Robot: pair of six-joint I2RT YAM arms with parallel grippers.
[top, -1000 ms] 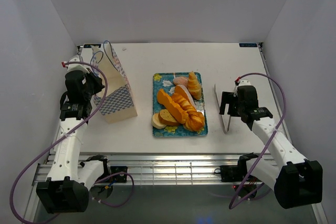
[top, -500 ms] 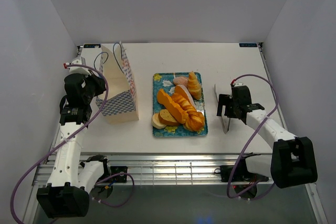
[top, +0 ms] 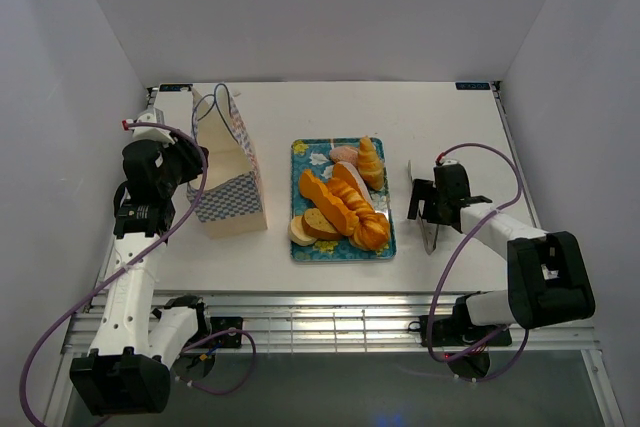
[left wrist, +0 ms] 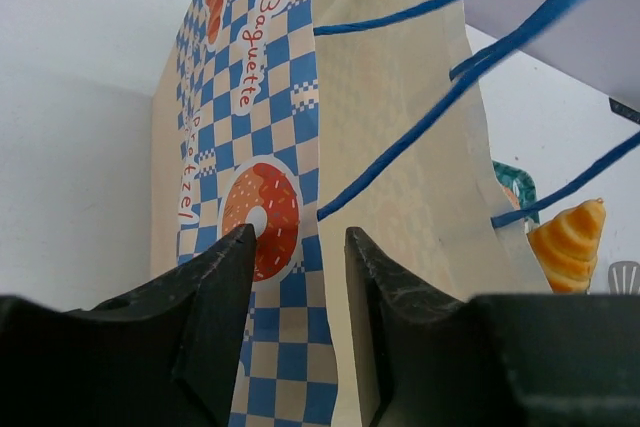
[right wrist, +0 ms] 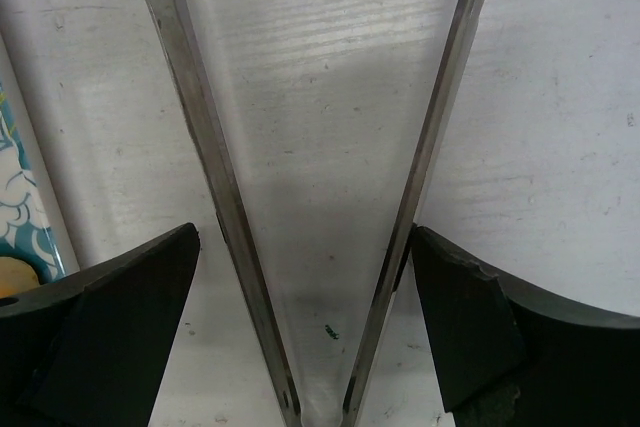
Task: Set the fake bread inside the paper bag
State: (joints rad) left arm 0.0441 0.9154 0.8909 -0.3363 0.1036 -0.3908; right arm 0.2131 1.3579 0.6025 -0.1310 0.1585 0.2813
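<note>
One white table (top: 330, 117) carries the whole scene inside pale walls (top: 320, 7); its near edge is cut off behind the arm bases. Two arms rise from that edge: the left arm (top: 132, 262) reaches up the far left side, and the right arm (top: 495, 227) lies low towards centre-right.

Standing upright on the left of the table, well apart from the tray, is the paper bag (top: 228, 192), cream with a blue-and-white checked band. The overhead view looks down into its open top, but its contents cannot be told.

Flat at table centre, between bag and tongs, lies the teal floral tray (top: 300, 150). It holds all the visible fake bread (top: 340, 207): orange twisted loaves, a croissant (top: 370, 162) at the far right corner, and pale round slices (top: 305, 230) at the near left edge. The pieces overlap, so their count is uncertain. From the left wrist, only the croissant, a sliver of tray and the tip of the tongs show past the bag's side.

Just right of the tray lie metal tongs (top: 425, 212); in the right wrist view their ends are cut off.

At the bag's left side, the left gripper (left wrist: 295, 247) has its jaws parted to a narrow gap, with the checked panel showing through. Contact with the paper cannot be made out.

Down over the tongs, the right gripper (right wrist: 303, 247) is spread wide, with one finger outside each tong arm. Whether the pads touch metal is hard to tell.

Thin blue cord handles (left wrist: 420, 137) cross the left wrist view, their ends out of frame
</note>
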